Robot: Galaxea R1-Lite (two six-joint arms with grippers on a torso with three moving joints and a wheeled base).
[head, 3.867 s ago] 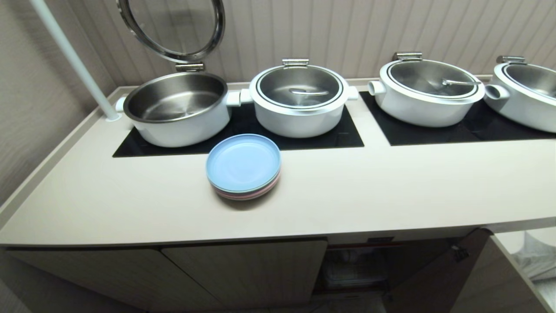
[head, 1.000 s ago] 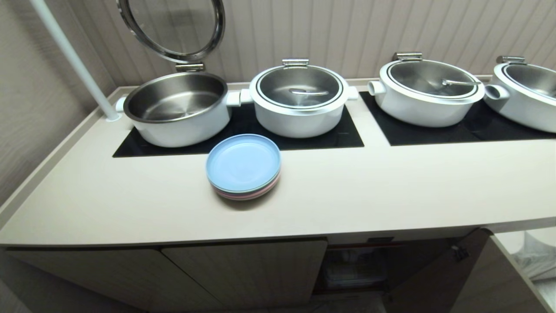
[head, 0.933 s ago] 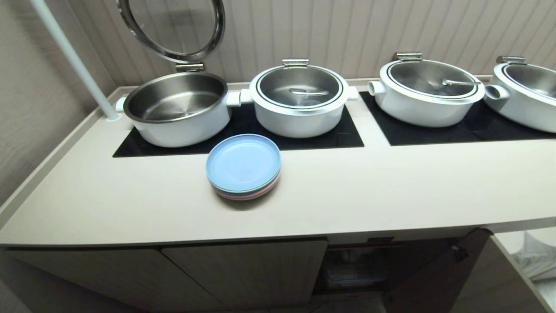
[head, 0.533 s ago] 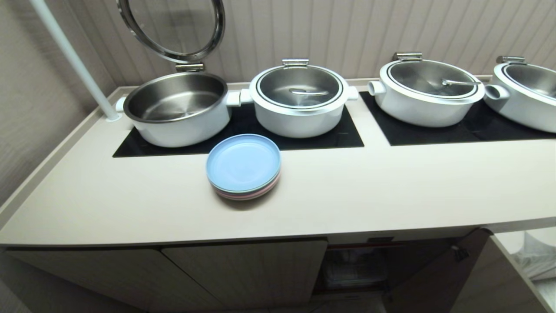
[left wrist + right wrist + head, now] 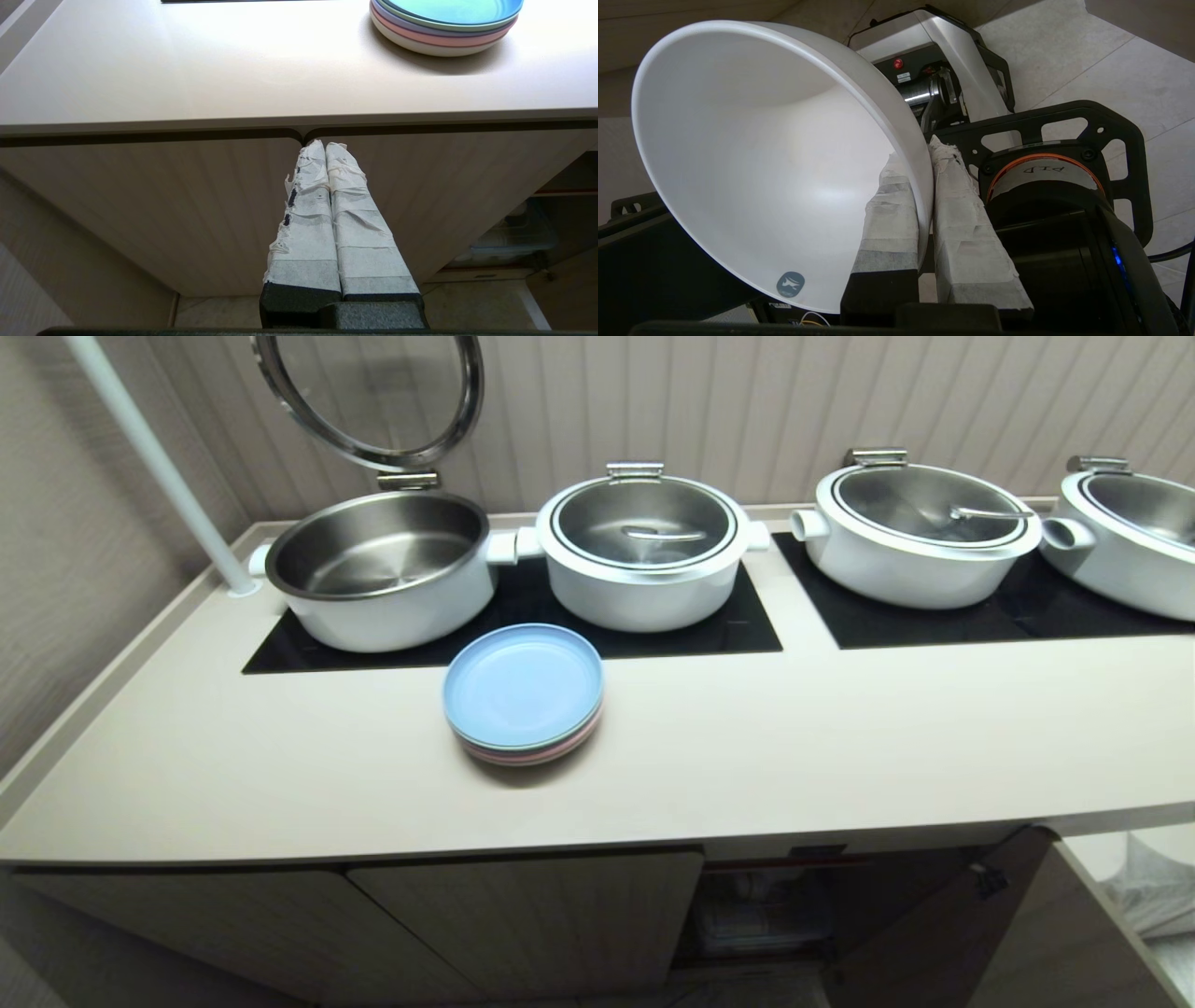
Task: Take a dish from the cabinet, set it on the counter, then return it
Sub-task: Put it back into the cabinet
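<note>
Below the worktop's front edge, out of the head view, the right gripper (image 5: 924, 161) has its taped fingers (image 5: 892, 219) pinched on the rim of the white dish (image 5: 761, 158), 1 finger inside the bowl and 1 outside against its wall. The dish is tilted, its opening turned toward the wrist camera, and it hangs over the robot's own base (image 5: 952, 70) and the tiled floor (image 5: 1087, 60), clear of any shelf or surface.

The left gripper (image 5: 324, 144) is parked low before the closed cabinet doors (image 5: 187, 200), its 2 taped fingers pressed together with nothing between them, tips just under the dark gap beneath the worktop's front edge.

On the worktop (image 5: 840, 737) a stack of plates (image 5: 523, 695), blue on top, stands left of middle, just in front of the left hob panel (image 5: 653, 635) and well back from the front edge. To its right a wide bare strip runs along the front edge to the right end. At the rear, 4 white pots sit on the 2 black panels: the leftmost pot (image 5: 383, 569) stands open with its round lid (image 5: 369, 392) swung up, the next pot (image 5: 644, 551) is lidded. A white pole (image 5: 159, 467) rises from the rear left corner.

Under the front edge at the right, the cabinet (image 5: 766, 915) stands open, its door (image 5: 943, 924) swung outward, and a red-edged shelf shows dimly inside.
</note>
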